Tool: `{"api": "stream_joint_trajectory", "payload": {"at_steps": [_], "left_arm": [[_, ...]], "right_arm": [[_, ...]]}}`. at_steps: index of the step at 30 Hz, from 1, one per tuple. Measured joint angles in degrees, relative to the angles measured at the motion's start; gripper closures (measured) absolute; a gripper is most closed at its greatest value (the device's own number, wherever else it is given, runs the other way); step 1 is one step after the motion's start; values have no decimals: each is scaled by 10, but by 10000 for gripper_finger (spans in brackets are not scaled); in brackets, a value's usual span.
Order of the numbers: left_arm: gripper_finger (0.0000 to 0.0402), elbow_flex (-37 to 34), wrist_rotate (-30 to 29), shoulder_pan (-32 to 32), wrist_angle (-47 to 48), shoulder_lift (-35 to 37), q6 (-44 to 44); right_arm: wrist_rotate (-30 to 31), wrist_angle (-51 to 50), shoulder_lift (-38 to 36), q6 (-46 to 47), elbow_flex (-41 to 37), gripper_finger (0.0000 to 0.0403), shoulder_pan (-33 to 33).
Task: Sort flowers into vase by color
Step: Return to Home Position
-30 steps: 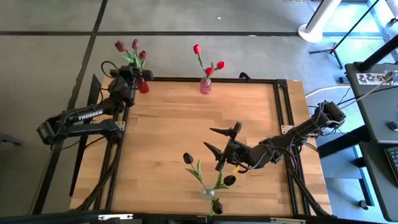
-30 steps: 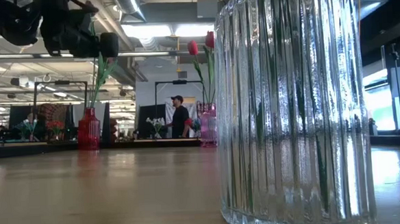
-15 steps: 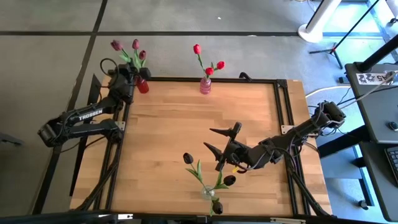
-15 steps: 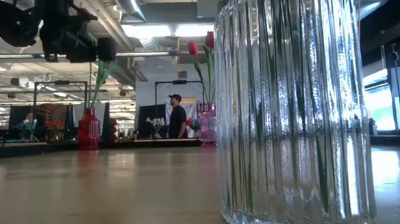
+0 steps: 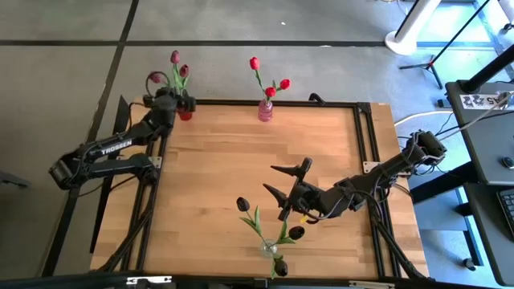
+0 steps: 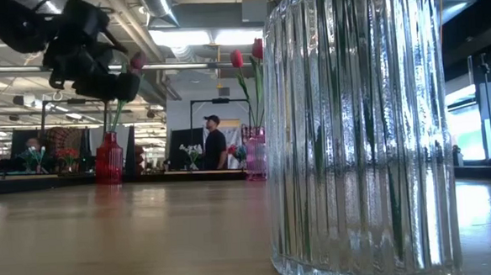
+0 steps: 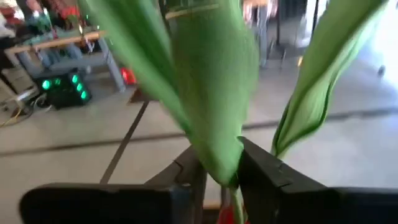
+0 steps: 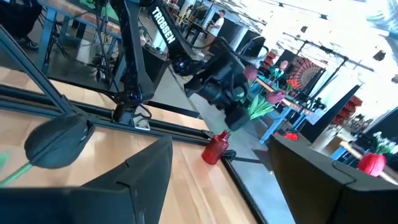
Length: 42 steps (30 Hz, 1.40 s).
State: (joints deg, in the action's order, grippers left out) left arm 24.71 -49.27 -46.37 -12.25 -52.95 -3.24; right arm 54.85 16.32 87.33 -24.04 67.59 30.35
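Note:
My left gripper (image 5: 172, 103) is at the table's far left corner, just above the red vase (image 5: 185, 115), opening around a maroon tulip whose head (image 5: 154, 79) leans out past the table's left edge. Two more maroon tulips (image 5: 175, 58) stand in that vase. Red tulips (image 5: 254, 63) stand in the pink vase (image 5: 265, 111) at the far edge. Near-black tulips (image 5: 242, 205) stand in the clear vase (image 5: 267, 250) at the near edge. My right gripper (image 5: 271, 179) hovers open over mid-table, holding nothing. My left gripper is letting go of the maroon tulip low down, where a green leaf narrows to the stem (image 7: 225, 173), between its two fingers (image 7: 258, 171). The fingers come in nearly level from the table's near left. Leaves and head rise above the fingers, and the stem runs down toward the red vase (image 7: 225, 214).
The clear ribbed vase (image 6: 359, 131) fills the low view's right half. A black frame rail (image 5: 273, 102) borders the table. Bare wood (image 5: 217, 160) lies between the vases. A person (image 6: 215, 143) stands in the room beyond the far edge.
My left gripper has sunk toward the red vase and tipped and rolled. The maroon tulip in it has come down with it, and its head now leans lower and out toward the table's left. My right arm has kept still.

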Motion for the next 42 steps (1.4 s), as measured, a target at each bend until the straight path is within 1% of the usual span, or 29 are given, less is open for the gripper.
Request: {"api": "stream_joint_trajectory", "payload": {"at_steps": [3, 5, 7, 10, 15, 21, 24, 28, 31, 33, 35, 37, 39, 42], "left_arm": [[300, 40, 0, 0, 130, 0, -41], [285, 77, 17, 0, 234, 0, -79], [271, 116, 49, 0, 330, 0, -114], [256, 164, 120, -9, 444, 0, -145], [246, 210, 221, -20, 559, 0, -159], [245, 246, 283, -17, 677, 0, -161], [245, 259, 316, -4, 706, 5, -144], [248, 270, 379, 35, 697, 38, -116], [252, 274, 453, 88, 667, 76, -116], [255, 269, 505, 134, 625, 108, -117], [256, 254, 552, 187, 563, 140, -117], [256, 222, 587, 241, 476, 171, -116], [256, 175, 599, 292, 375, 198, -113], [256, 91, 595, 351, 236, 218, -99]], "right_arm": [[0, 0, 0, -10, 0, 139, 0], [0, 0, 0, -13, 0, 139, -4], [-6, -6, 0, -13, 0, 139, -5], [-17, -22, 0, -13, 0, 139, -12], [-20, -57, 0, 10, 0, 139, -20], [-20, -67, 0, 27, 0, 139, -27], [-20, -63, 0, 27, 0, 139, -27], [-19, -57, 0, 27, 0, 139, -26], [-19, -57, 0, 27, 0, 139, -26], [-19, -57, 0, 28, 0, 139, -26], [-18, -57, 0, 26, 0, 139, -26], [-18, -57, 0, 30, 0, 139, -26], [-18, -59, 0, 43, 0, 139, -26], [-22, -72, 0, 74, 0, 139, -26]]}}
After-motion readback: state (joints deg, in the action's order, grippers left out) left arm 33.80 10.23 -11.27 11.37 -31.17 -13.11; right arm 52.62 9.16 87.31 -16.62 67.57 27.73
